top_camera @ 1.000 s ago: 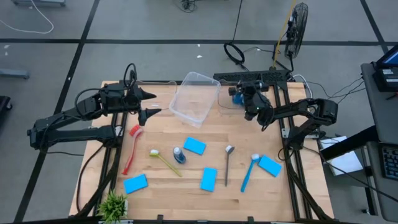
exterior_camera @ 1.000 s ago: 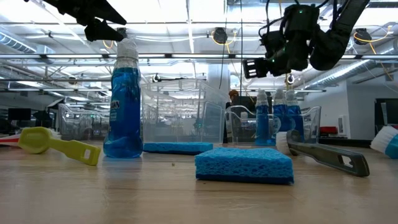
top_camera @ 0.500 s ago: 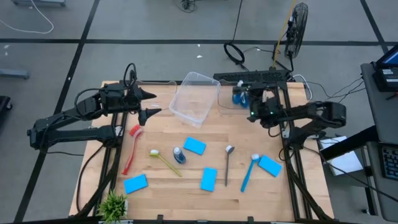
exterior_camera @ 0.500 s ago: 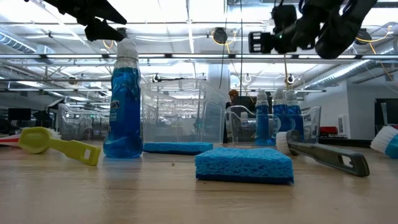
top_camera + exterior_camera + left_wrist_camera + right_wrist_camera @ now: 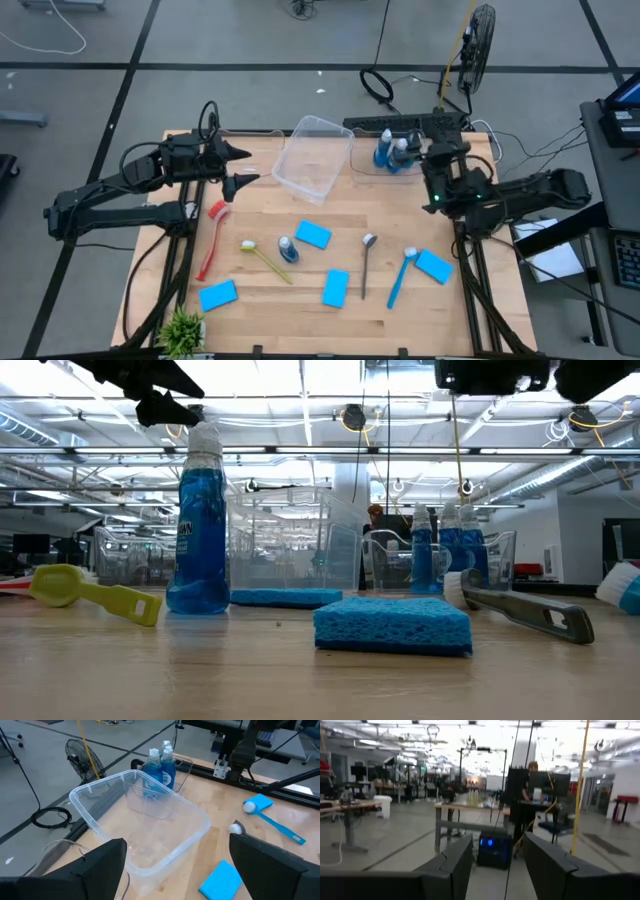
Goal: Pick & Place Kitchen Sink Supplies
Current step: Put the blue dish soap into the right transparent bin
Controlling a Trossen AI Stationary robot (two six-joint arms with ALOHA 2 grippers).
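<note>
Three blue bottles (image 5: 392, 152) stand in a small clear bin (image 5: 182, 767) at the far right. A fourth blue bottle (image 5: 287, 249) stands upright on the table. Blue sponges (image 5: 313, 235) (image 5: 336, 287) (image 5: 218, 295) (image 5: 434, 266) lie flat around it. So do a red brush (image 5: 212, 240), a yellow brush (image 5: 264, 259), a blue brush (image 5: 399, 277) and a grey brush. My right gripper (image 5: 498, 837) hangs high beside the small bin, open and empty, pointing out into the room. My left gripper (image 5: 177, 850) waits open at the far left, facing the large clear bin (image 5: 314, 158).
The large clear bin holds nothing that I can see and stands at the far middle of the table. A small green plant (image 5: 183, 327) sits at the near left corner. Black rails (image 5: 460, 240) run along both sides of the table. Bare wood lies between the large bin and the sponges.
My right gripper has risen from just above the small bin and drawn back toward the table's right edge, rolling as it went. In the low view it has climbed almost out of the top of the picture. Two of the bottles in the small bin now show uncovered.
</note>
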